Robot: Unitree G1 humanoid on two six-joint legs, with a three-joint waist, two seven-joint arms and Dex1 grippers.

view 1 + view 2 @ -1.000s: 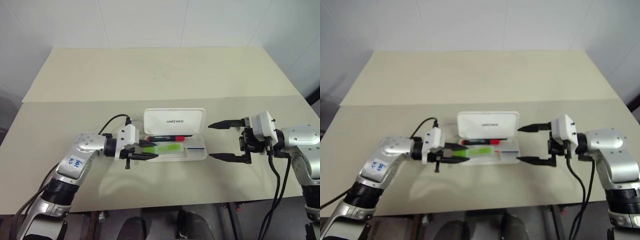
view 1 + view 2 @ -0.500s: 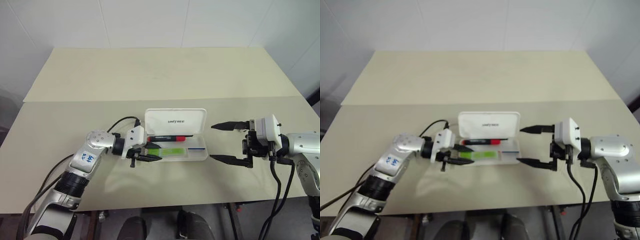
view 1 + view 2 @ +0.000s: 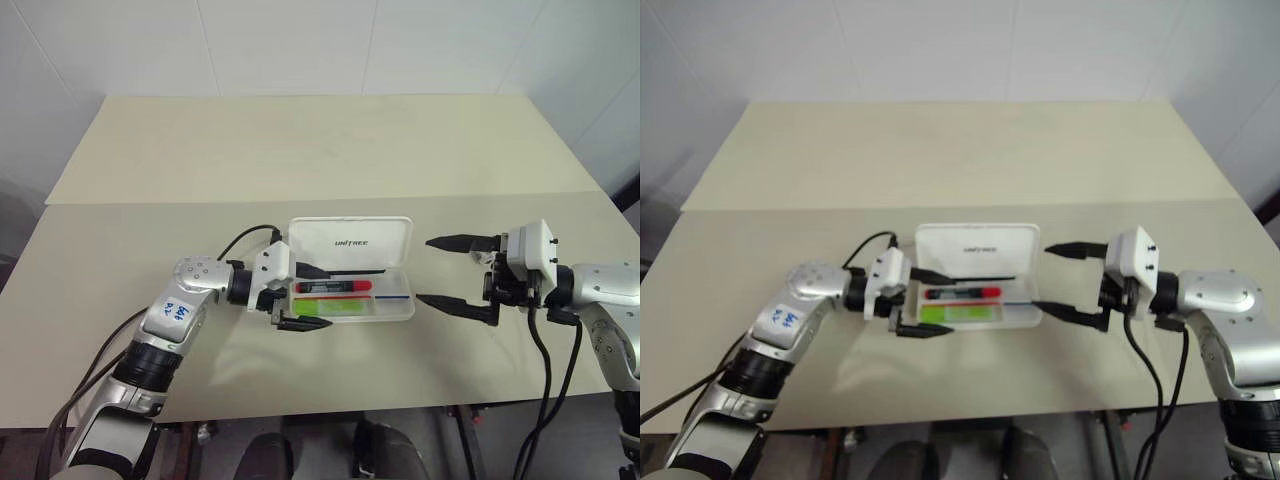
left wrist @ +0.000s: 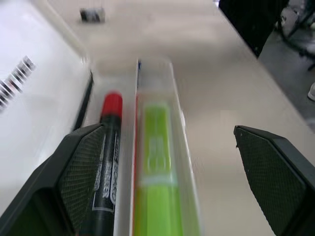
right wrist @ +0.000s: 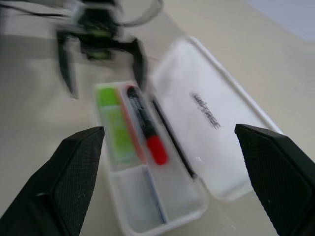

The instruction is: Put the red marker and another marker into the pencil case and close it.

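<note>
Markers (image 3: 333, 286) lie lengthwise in open case (image 3: 352, 283); red cap toward R pincer (image 3: 450, 272); both pincers wide.

Left pincer (image 5: 101, 44) smeared by blur in the right wrist view; lid logo (image 4: 15, 78) cut by the frame edge

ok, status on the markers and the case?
Left gripper open, right gripper open. Red marker and green marker inside pencil case, lid up. Nothing blocking.
</note>
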